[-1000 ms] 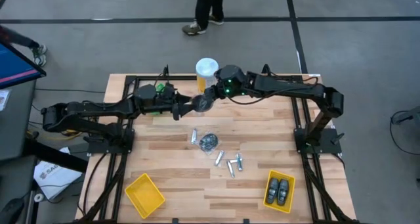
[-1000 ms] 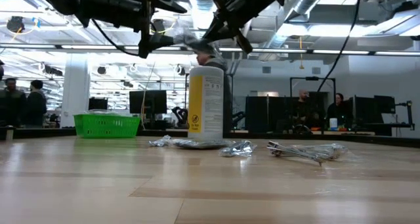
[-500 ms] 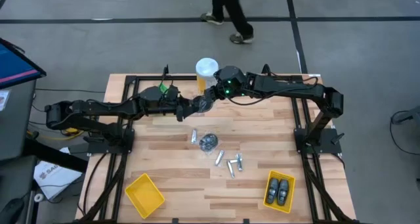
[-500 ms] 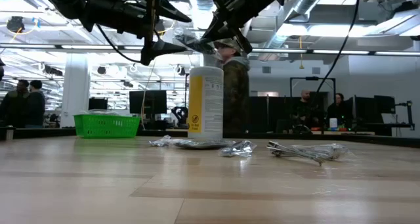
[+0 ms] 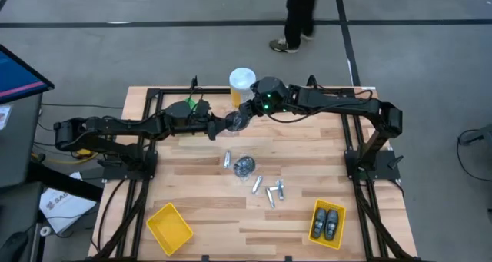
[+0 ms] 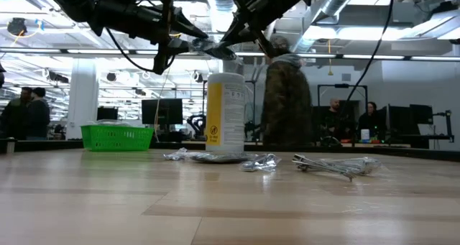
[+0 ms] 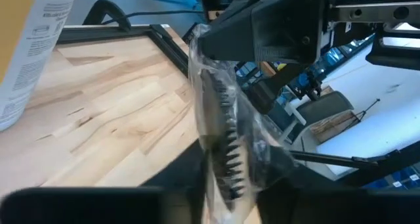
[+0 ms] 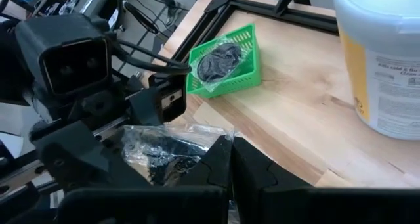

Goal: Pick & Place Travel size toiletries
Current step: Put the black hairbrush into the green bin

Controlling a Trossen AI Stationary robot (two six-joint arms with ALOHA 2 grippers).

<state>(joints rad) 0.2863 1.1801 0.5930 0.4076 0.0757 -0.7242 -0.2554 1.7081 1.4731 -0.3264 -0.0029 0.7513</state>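
1. The wooden table (image 5: 307, 150) is carrying the whole scene, with the two dark arms meeting in the air above its far half.
2. A person (image 6: 287, 94) in a dark hooded top is standing in the room beyond the table.
3. The white-and-yellow canister (image 5: 241, 83) is standing upright at the far edge, just beside the meeting grippers.
4. The left gripper (image 5: 221, 127) is reaching in from the left, and its fingers are closing on one end of a wrapped disc (image 5: 234, 123) held clear of the table.
5. The right gripper (image 5: 244, 116) is coming from the right, with its fingers pinched tight on the opposite end of that same crinkled clear wrapper (image 8: 167, 148).
6. A green bin (image 8: 226, 63) is sitting near the table's far left corner, holding another wrapped dark disc.
7. One yellow bin (image 5: 170, 228) is lying at the near left, and a second yellow bin (image 5: 327, 223) at the near right is holding two dark oval pods side by side.
8. A third wrapped disc (image 5: 244, 166) is lying mid-table, just beside one silver tube (image 5: 227, 160).
9. More small silver tubes (image 5: 270, 193) are lying scattered close together, nearer than that disc.
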